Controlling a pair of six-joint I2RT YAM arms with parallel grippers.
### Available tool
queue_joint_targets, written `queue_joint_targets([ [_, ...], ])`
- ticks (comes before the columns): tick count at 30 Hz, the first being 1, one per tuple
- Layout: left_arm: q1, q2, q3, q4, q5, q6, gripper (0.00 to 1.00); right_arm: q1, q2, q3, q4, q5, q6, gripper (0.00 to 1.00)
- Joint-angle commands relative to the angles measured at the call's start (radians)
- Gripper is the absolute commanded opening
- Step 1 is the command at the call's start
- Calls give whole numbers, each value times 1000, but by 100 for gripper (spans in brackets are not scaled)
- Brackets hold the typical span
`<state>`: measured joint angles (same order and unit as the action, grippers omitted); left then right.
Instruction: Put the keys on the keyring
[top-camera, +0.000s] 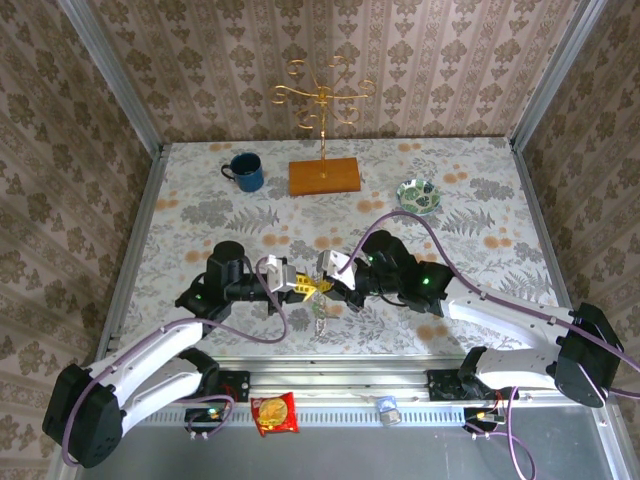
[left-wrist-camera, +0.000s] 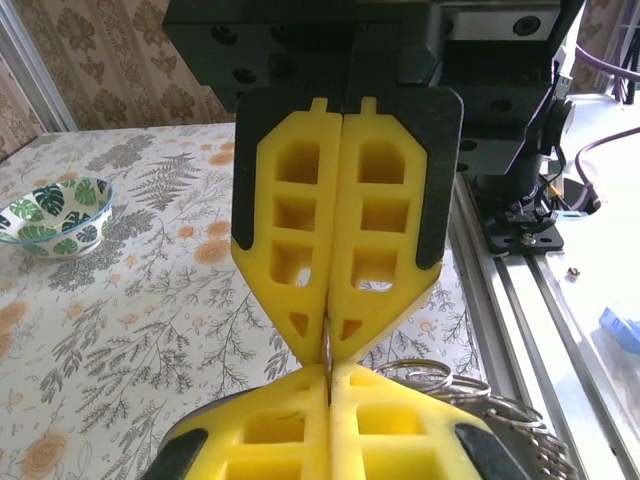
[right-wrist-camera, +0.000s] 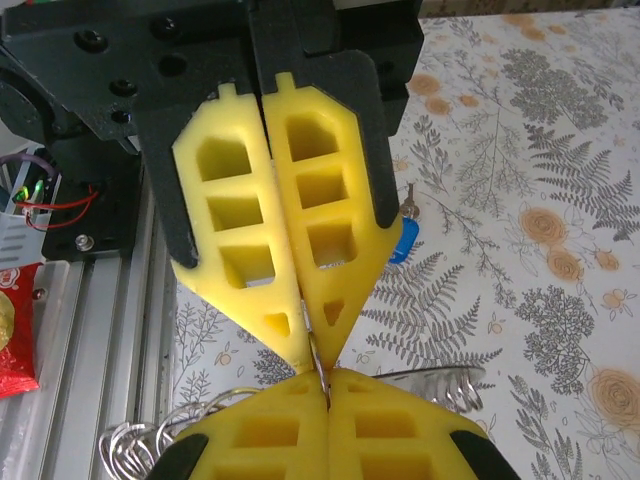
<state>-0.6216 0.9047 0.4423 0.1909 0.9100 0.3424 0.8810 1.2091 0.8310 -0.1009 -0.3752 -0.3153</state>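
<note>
**Both tools closed tip to tip on the keyring, blue key loose on the surface**

Far left of the patterned surface (top-camera: 480, 250), a blue mug (top-camera: 243, 172) stands upright near the back wall. At the near edge, between the arm bases, a red snack packet (top-camera: 274, 413) lies flat.

The left tool (top-camera: 303, 288) is raised over the middle of the surface, well apart from the mug. Its yellow fingers are pressed together along their whole length, with a thin metal edge pinched at the tips.

Behind it, at the back, a gold branched stand (top-camera: 322, 95) rises from an orange wooden base (top-camera: 324, 176).

The keyring (right-wrist-camera: 445, 383), a cluster of bright wire loops, sits at the meeting point of the two tools. Its loops spill out to both sides of the right tool's fingers.

The blue key (right-wrist-camera: 401, 242) lies on the surface just beside the left tool, apart from the loops, its metal shank pointing away. The other key cannot be made out.

The right tool (top-camera: 335, 281) faces the left one, tips touching. Its fingers are likewise together, clamped on the same metal edge.

Far right, a leaf-patterned green bowl (top-camera: 418, 195) sits upright near the back.
</note>
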Motion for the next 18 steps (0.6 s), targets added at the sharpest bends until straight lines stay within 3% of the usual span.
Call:
queue_joint_targets([
  [1,-18,10,13,12,31,27,0,17,9,34,28,-39,-22,0],
  [4,-26,1,14,-1,-8,46,0,16,4,31,8,-3,-31,2],
  [6,-34,-15,15,-18,-55,70,0,16,-11,22,-25,58,-50,29],
  [8,-49,-30,18,-56,-106,111,0,15,-36,-2,-58,126,-78,37],
  [11,-76,-51,19,-96,-168,168,0,14,-84,-43,-80,185,-107,40],
  [18,-118,-90,12,-102,-260,232,0,32,-189,-177,39,165,-255,40],
])
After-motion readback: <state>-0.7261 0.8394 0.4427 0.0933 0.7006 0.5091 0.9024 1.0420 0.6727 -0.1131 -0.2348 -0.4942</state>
